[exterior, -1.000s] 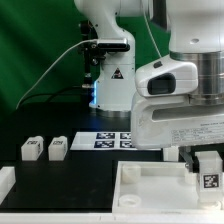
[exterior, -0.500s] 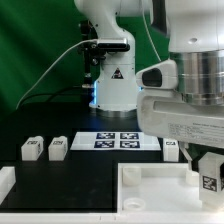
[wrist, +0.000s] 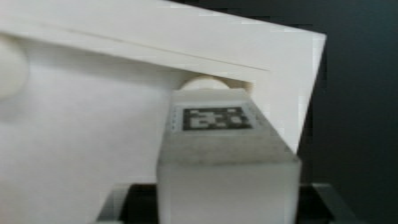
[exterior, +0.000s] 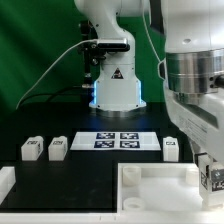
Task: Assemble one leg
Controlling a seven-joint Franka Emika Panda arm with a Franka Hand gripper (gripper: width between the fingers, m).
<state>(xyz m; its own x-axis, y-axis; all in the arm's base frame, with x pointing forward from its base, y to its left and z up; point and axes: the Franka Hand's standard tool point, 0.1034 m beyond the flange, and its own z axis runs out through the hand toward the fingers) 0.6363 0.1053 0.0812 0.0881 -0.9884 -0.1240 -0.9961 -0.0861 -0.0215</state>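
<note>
My gripper (exterior: 213, 180) is shut on a white leg (exterior: 212, 178) with a black-and-white tag, holding it upright over the right corner of the large white panel (exterior: 150, 190). In the wrist view the leg (wrist: 217, 150) fills the middle, tag facing the camera, its far end at the panel's (wrist: 107, 100) corner next to the raised rim. The gripper (wrist: 222, 205) shows only as dark fingers on both sides of the leg. I cannot tell whether the leg touches the panel. Three more legs lie on the black table: two at the exterior view's left (exterior: 32, 149) (exterior: 57, 148), one at the right (exterior: 171, 147).
The marker board (exterior: 118, 140) lies on the table behind the panel. A white bracket piece (exterior: 5, 182) sits at the exterior view's left edge. The arm's base (exterior: 112, 80) stands at the back with a green backdrop.
The arm has turned the gripper in place with the leg in it. The loose leg at the right, partly hidden before, has come into full view.
</note>
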